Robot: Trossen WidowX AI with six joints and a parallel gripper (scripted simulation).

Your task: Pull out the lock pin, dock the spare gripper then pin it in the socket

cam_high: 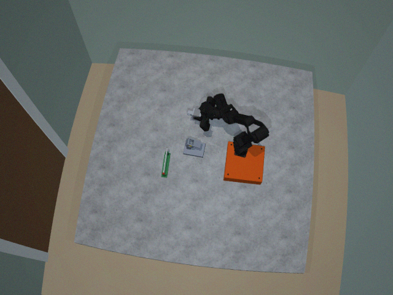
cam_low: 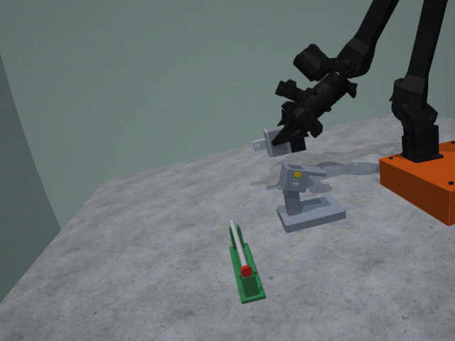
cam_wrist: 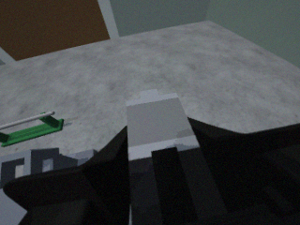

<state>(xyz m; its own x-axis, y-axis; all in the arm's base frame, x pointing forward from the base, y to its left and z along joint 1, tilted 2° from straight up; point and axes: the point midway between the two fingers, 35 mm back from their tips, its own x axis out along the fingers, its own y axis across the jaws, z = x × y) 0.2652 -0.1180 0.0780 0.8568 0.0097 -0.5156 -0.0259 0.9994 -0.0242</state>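
Note:
My gripper (cam_high: 198, 115) (cam_low: 283, 141) (cam_wrist: 155, 122) is shut on the spare gripper (cam_high: 191, 111) (cam_low: 274, 145) (cam_wrist: 157, 119), a light grey block with a small spigot at its far end. I hold it tilted in the air, above and a little behind the grey mount (cam_high: 194, 147) (cam_low: 293, 180) (cam_wrist: 33, 161). The mount's socket is open at the top and bears a yellow mark. The white lock pin (cam_high: 165, 160) (cam_low: 237, 244) (cam_wrist: 25, 120) with a red head lies on a green cradle (cam_high: 166, 169) (cam_low: 253, 290) (cam_wrist: 33, 132), left of the mount.
The arm stands on an orange base block (cam_high: 244, 168) (cam_low: 415, 180) right of the mount. A grey mat (cam_high: 158, 216) covers the tan table (cam_high: 63, 270). A wall rises behind the table.

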